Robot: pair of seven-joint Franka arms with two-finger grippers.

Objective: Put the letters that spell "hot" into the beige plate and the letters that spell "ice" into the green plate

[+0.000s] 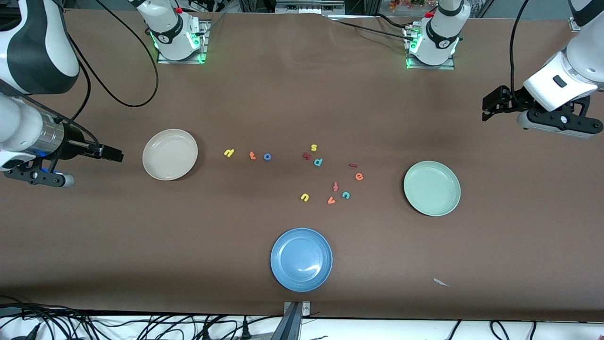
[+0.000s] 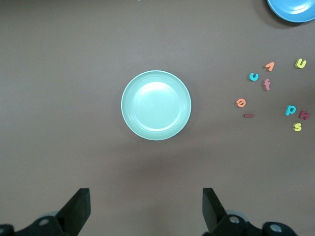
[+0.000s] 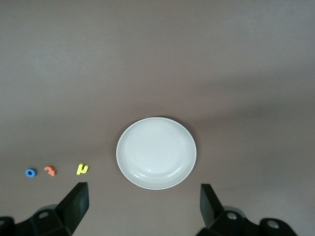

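Note:
The beige plate (image 1: 170, 154) lies empty toward the right arm's end. Beside it in a row lie the yellow h (image 1: 229, 152), orange t (image 1: 252, 155) and blue o (image 1: 267, 156). The green plate (image 1: 432, 188) lies empty toward the left arm's end, with the dark red i (image 1: 352, 165), orange e (image 1: 359, 176) and teal c (image 1: 346, 194) beside it. My right gripper (image 1: 115, 154) hangs open over bare table beside the beige plate (image 3: 156, 153). My left gripper (image 1: 487, 105) hangs open, empty, over the table's end; its view shows the green plate (image 2: 156, 105).
A blue plate (image 1: 301, 259) lies empty nearer the front camera. Other letters are scattered mid-table: yellow s (image 1: 314, 147), teal p (image 1: 318, 162), a dark red letter (image 1: 306, 156), pink f (image 1: 335, 186), orange v (image 1: 331, 200), yellow u (image 1: 305, 197). A white scrap (image 1: 441, 282) lies near the front edge.

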